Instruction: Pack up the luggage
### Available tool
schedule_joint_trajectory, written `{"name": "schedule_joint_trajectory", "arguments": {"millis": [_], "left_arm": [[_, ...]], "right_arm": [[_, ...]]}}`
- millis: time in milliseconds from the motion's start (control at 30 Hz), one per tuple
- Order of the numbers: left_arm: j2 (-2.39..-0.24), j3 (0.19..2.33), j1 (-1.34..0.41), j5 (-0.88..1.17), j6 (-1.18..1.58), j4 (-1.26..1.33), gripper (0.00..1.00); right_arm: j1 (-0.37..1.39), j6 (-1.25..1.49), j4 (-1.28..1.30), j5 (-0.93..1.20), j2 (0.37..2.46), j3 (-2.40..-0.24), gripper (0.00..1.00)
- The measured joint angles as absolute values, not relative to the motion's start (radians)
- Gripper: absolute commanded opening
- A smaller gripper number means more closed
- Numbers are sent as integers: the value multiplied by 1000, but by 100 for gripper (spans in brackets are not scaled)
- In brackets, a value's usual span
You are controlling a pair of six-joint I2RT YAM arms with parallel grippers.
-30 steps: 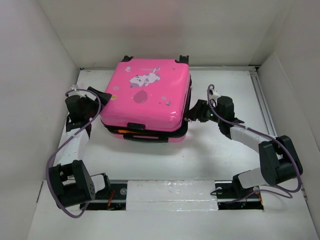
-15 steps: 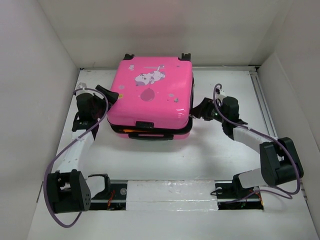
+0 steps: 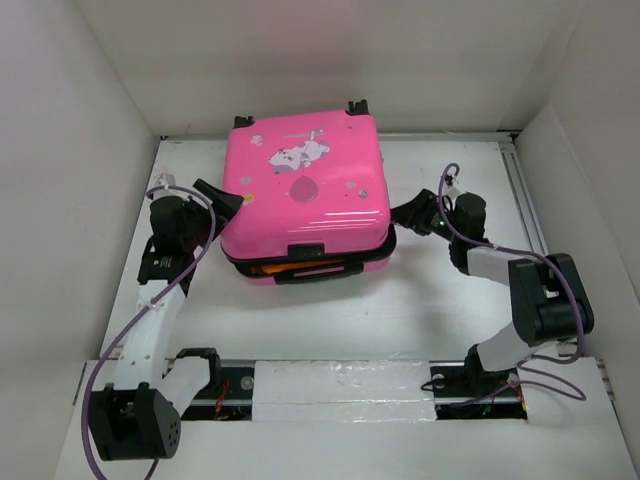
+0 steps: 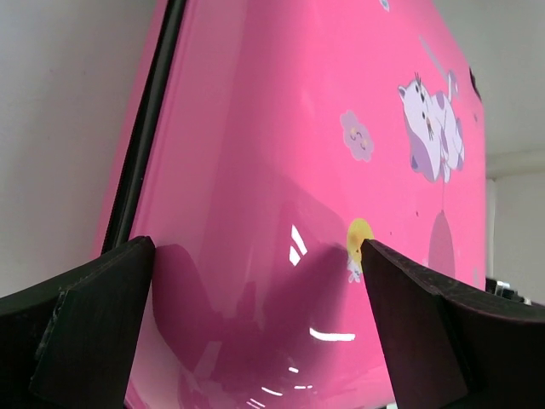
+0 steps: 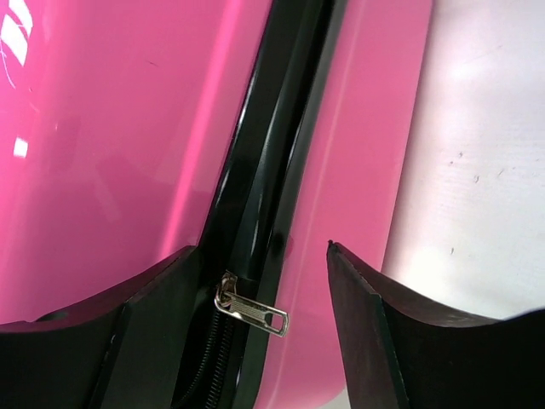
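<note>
The hot-pink luggage (image 3: 305, 195) lies flat at the back middle of the table, cartoon print up, handle side toward me. An orange thing (image 3: 270, 268) shows in the gap at its front edge. My left gripper (image 3: 228, 200) is open against the luggage's left side; its lid (image 4: 324, 170) fills the left wrist view. My right gripper (image 3: 408, 215) is open at the luggage's right side. In the right wrist view the silver zipper pull (image 5: 254, 310) on the black zipper trim (image 5: 272, 162) sits between the fingers, not held.
White walls enclose the table on the left (image 3: 70, 200), back and right (image 3: 590, 180). A rail (image 3: 525, 200) runs along the table's right edge. The arm bases sit on a taped bar (image 3: 340, 385) at the near edge.
The luggage has turned slightly and shifted to the right. My left gripper has moved up along its left side. My right gripper has moved back and right, staying at the right side.
</note>
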State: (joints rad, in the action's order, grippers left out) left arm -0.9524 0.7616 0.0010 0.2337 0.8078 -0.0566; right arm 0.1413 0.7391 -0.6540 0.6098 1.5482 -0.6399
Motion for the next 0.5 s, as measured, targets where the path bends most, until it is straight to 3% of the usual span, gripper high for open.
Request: {"name": "schedule_joint_trajectory", "arguments": {"millis": [367, 500], "left_arm": [[-910, 762, -44, 331, 811, -210, 96], [-900, 760, -71, 422, 835, -237, 96]], "right_arm": [[49, 764, -624, 580, 1471, -606, 73], [-21, 759, -572, 590, 1382, -579, 62]]}}
